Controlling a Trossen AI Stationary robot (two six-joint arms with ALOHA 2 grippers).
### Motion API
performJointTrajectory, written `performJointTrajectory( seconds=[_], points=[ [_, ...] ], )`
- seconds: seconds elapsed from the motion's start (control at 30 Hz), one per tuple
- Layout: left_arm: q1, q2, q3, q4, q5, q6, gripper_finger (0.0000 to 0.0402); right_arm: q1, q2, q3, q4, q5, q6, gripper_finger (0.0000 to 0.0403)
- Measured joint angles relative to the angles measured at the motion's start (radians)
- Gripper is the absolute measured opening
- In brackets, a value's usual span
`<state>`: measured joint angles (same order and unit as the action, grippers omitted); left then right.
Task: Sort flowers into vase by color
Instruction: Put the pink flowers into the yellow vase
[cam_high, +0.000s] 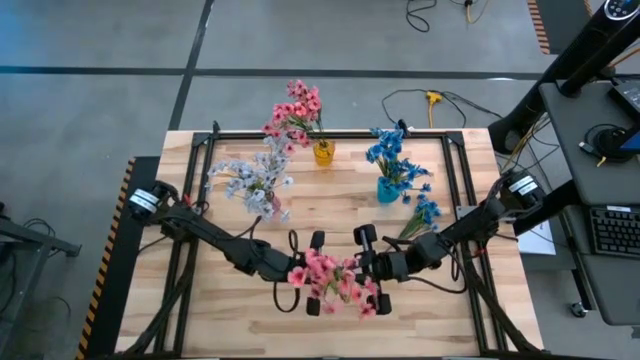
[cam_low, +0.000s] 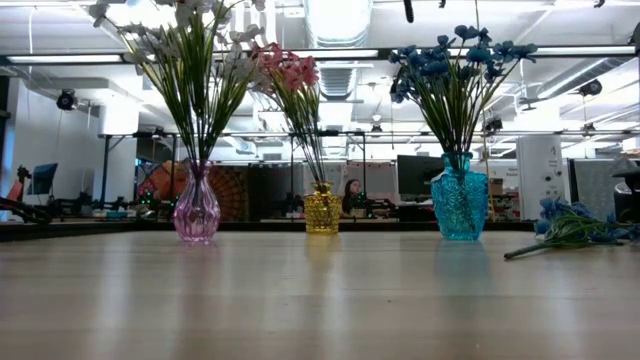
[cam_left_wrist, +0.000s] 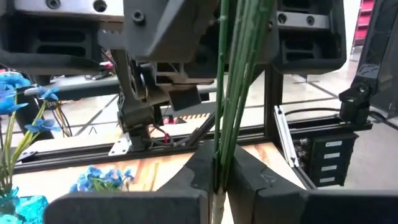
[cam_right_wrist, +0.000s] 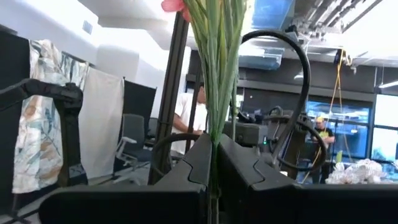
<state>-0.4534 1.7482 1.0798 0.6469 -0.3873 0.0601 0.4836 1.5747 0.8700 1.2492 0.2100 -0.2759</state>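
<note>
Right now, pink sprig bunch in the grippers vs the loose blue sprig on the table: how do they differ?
The pink sprig bunch is clamped by its stems in both the left gripper and right gripper, near the table's front edge; the blue sprig lies loose, untouched, beside the blue vase. The pink bunch has pink blossoms, the blue sprig blue ones. Both have thin green stems and neither is in a vase yet.

— Where can you pass?
— Bare table (cam_high: 200, 300) lies at seven and five o'clock.
— What blocks you?
— Three vases line twelve o'clock: pink vase (cam_low: 197, 212), yellow vase (cam_high: 323, 153), blue vase (cam_high: 388, 189). Loose blue flowers (cam_high: 424, 213) lie at two; both arms meet at centre.
</note>
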Motion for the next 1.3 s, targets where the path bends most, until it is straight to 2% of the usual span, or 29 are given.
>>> performJointTrajectory(
  seconds=[0.13, 0.33, 0.47, 0.6, 0.77, 0.87, 1.3],
  points=[
    [-0.007, -0.014, 0.0, -0.018, -0.022, -0.001, 0.0008, 0.001, -0.013, 0.001, -0.065, 0.034, 0.022, 0.0048],
    [-0.012, -0.023, 0.0, -0.072, -0.03, -0.012, 0.0008, 0.003, -0.066, 0.027, -0.265, 0.13, 0.061, 0.0131],
    [-0.014, -0.039, 0.0, -0.173, -0.091, -0.059, 0.0008, 0.005, -0.133, 0.077, -0.553, 0.191, 0.133, 0.0177],
    [-0.014, -0.053, 0.002, -0.28, -0.138, -0.098, 0.0008, 0.005, -0.171, 0.178, -0.903, 0.214, 0.239, 0.0207],
    [-0.015, -0.063, 0.003, -0.338, -0.182, -0.109, 0.0008, 0.013, -0.157, 0.335, -1.283, 0.31, 0.339, 0.0223],
    [-0.018, -0.071, 0.003, -0.362, -0.208, -0.111, 0.0008, 0.029, -0.151, 0.388, -1.442, 0.366, 0.389, 0.0226],
    [-0.024, -0.089, 0.005, -0.395, -0.241, -0.11, 0.0008, 0.104, -0.172, 0.405, -1.663, 0.483, 0.554, 0.0228]
  ],
)
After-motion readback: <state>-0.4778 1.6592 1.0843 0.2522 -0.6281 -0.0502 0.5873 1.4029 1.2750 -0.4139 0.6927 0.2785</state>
